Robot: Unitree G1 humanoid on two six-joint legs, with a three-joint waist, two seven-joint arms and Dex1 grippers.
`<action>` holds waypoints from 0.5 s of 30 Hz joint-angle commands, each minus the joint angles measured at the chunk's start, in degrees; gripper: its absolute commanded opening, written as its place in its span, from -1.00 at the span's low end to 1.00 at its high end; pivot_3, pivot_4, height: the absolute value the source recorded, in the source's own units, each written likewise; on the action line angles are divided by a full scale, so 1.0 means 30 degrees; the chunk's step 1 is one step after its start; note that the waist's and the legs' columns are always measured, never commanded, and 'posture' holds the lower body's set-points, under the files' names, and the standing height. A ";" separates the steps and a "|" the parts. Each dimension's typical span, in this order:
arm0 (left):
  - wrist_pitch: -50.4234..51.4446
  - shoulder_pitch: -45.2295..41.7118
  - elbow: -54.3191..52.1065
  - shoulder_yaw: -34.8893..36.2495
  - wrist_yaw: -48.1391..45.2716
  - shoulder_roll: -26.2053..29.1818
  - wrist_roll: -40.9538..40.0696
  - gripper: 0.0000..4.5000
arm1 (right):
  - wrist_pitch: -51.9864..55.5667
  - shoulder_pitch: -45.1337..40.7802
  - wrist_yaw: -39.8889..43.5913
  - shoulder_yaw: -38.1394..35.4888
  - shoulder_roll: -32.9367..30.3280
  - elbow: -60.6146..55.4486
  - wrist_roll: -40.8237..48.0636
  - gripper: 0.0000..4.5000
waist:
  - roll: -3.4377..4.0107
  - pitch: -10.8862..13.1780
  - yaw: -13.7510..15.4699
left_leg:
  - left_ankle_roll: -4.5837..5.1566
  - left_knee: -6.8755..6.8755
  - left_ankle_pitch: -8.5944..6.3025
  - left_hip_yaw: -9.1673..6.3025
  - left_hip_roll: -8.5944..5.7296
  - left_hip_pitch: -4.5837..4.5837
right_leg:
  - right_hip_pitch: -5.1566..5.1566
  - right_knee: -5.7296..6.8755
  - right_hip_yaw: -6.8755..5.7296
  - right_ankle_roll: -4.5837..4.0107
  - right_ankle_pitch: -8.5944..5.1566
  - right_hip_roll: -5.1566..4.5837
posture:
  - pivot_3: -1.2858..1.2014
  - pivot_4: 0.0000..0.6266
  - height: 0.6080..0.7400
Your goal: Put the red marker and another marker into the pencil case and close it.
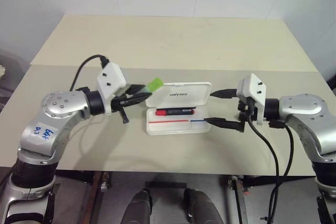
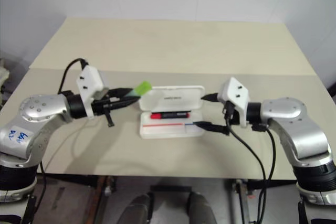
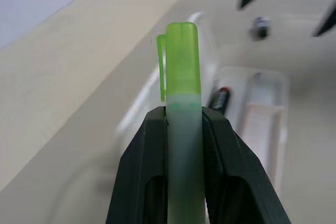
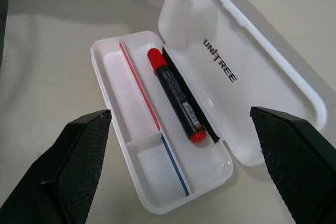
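The white pencil case lies open at the table's middle, its lid standing up at the back. The red marker rests inside along the back compartment, also seen in the right wrist view as the red marker. My left gripper is shut on the green-capped highlighter, held above the table just left of the lid, cap toward the case. In the left wrist view the highlighter sticks out between the fingers. My right gripper stands open at the case's right end.
The beige table has a seam across it behind the case and open surface all round. Walls close it in at the back and sides. Black cables hang from my right wrist over the table's front edge.
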 commanded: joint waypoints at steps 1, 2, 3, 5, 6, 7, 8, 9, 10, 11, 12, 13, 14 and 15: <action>-0.0603 -0.0364 -0.0842 -0.0411 -0.0031 -0.0154 0.0418 -0.81 | -0.0363 0.0581 0.0146 -0.1635 -0.0214 -0.0842 0.1039 1.00 | 0.0000 0.0000 -0.0010 | 0.0001 0.0001 0.0000 0.0003 -0.0001 0.0002 | 0.0000 0.0006 0.0003 0.0000 -0.0001 -0.0001 | 0.03 -0.52 1.00; -0.0772 -0.0406 -0.0876 -0.0552 0.0062 -0.0336 0.0482 -0.81 | -0.0469 0.0806 0.0214 -0.1958 -0.0132 -0.0860 0.1339 1.00 | -0.0001 0.0000 -0.0008 | 0.0001 0.0003 0.0000 0.0003 0.0000 0.0006 | 0.0002 0.0010 0.0003 0.0001 -0.0001 0.0002 | 0.03 -0.52 1.00; -0.0971 -0.0448 -0.0844 -0.0744 0.0243 -0.0596 0.0648 -0.81 | -0.0538 0.1078 0.0320 -0.2256 -0.0110 -0.0860 0.1623 1.00 | -0.0001 0.0000 -0.0008 | 0.0001 0.0008 0.0000 0.0003 0.0000 0.0006 | 0.0003 0.0015 0.0003 0.0000 -0.0002 0.0004 | 0.03 -0.52 1.00; -0.1913 -0.0373 -0.0551 -0.1228 0.0461 -0.1166 0.1335 -0.81 | -0.1067 0.1830 0.0867 -0.2734 -0.0200 -0.0915 0.1995 1.00 | -0.0001 0.0001 0.0011 | 0.0001 0.0028 0.0000 0.0003 -0.0001 0.0008 | 0.0009 0.0028 0.0002 0.0001 -0.0001 0.0003 | 0.03 -0.52 1.00; -0.2397 -0.0286 -0.0346 -0.1491 0.0574 -0.1464 0.1725 -0.81 | -0.1304 0.2249 0.1171 -0.2933 -0.0330 -0.0953 0.2116 1.00 | -0.0003 0.0002 0.0016 | 0.0003 0.0032 0.0000 0.0004 -0.0003 0.0008 | 0.0012 0.0028 0.0003 0.0003 0.0000 0.0003 | 0.03 -0.52 1.00; -0.2639 -0.0177 -0.0179 -0.1742 0.0669 -0.1717 0.2026 -0.81 | -0.1512 0.2580 0.1371 -0.3122 -0.0426 -0.0951 0.2197 1.00 | -0.0003 0.0002 0.0023 | 0.0003 0.0042 -0.0001 0.0005 -0.0003 0.0008 | 0.0014 0.0034 0.0003 0.0004 0.0000 0.0005 | 0.03 -0.52 1.00; -0.2921 -0.0090 0.0046 -0.1987 0.0808 -0.2019 0.2338 -0.81 | -0.1653 0.2812 0.1530 -0.3363 -0.0492 -0.0896 0.2355 1.00 | -0.0003 0.0002 0.0026 | 0.0003 0.0046 0.0000 0.0005 -0.0004 0.0008 | 0.0014 0.0036 0.0003 0.0005 0.0000 0.0005 | 0.03 -0.52 1.00; -0.3250 -0.0015 0.0320 -0.2213 0.0963 -0.2309 0.2689 -0.81 | -0.1783 0.2971 0.1660 -0.3644 -0.0523 -0.0817 0.2535 1.00 | -0.0005 0.0003 0.0026 | 0.0003 0.0047 0.0000 0.0006 -0.0005 0.0009 | 0.0015 0.0040 0.0006 0.0006 0.0001 0.0005 | 0.03 -0.52 1.00; -0.3563 0.0055 0.0622 -0.2406 0.1133 -0.2594 0.3043 -0.81 | -0.1907 0.3130 0.1810 -0.3925 -0.0577 -0.0727 0.2698 1.00 | -0.0005 0.0002 0.0029 | 0.0003 0.0058 0.0000 0.0006 -0.0005 0.0006 | 0.0014 0.0045 0.0005 0.0009 0.0003 0.0006 | 0.03 -0.52 1.00; -0.4115 0.0157 0.1038 -0.2623 0.1340 -0.2895 0.3505 -0.81 | -0.2137 0.3480 0.2157 -0.4266 -0.0727 -0.0596 0.2804 1.00 | -0.0004 0.0002 0.0033 | 0.0004 0.0066 0.0001 0.0007 -0.0006 0.0007 | 0.0016 0.0047 0.0007 0.0012 0.0004 0.0005 | 0.03 -0.52 1.00; -0.4657 0.0234 0.1465 -0.2902 0.1439 -0.3071 0.4019 -0.81 | -0.2429 0.3913 0.2595 -0.4569 -0.0935 -0.0456 0.2834 1.00 | -0.0005 0.0003 0.0031 | 0.0006 0.0074 0.0001 0.0009 -0.0007 0.0013 | 0.0024 0.0050 0.0009 0.0014 0.0005 0.0006 | 0.03 -0.52 1.00; -0.5146 0.0287 0.1932 -0.3166 0.1490 -0.3206 0.4511 -0.81 | -0.2731 0.4350 0.3035 -0.4790 -0.1195 -0.0286 0.2749 1.00 | -0.0005 0.0003 0.0034 | 0.0006 0.0082 0.0001 0.0009 -0.0005 0.0012 | 0.0025 0.0052 0.0008 0.0013 0.0005 0.0011 | 0.03 -0.52 1.00; -0.5701 0.0317 0.2492 -0.3476 0.1579 -0.3306 0.5100 -0.81 | -0.3069 0.4736 0.3385 -0.5013 -0.1438 -0.0025 0.2617 1.00 | -0.0004 0.0003 0.0038 | 0.0007 0.0087 0.0001 0.0010 -0.0005 0.0014 | 0.0027 0.0054 0.0008 0.0013 0.0005 0.0011 | 0.03 -0.52 1.00; -0.6214 0.0311 0.3013 -0.3696 0.1701 -0.3428 0.5592 -0.81 | -0.3266 0.4908 0.3463 -0.5170 -0.1603 0.0267 0.2500 1.00 | -0.0006 0.0003 0.0027 | 0.0008 0.0087 0.0001 0.0011 -0.0006 0.0017 | 0.0029 0.0055 0.0009 0.0012 0.0005 0.0011 | 0.03 -0.52 1.00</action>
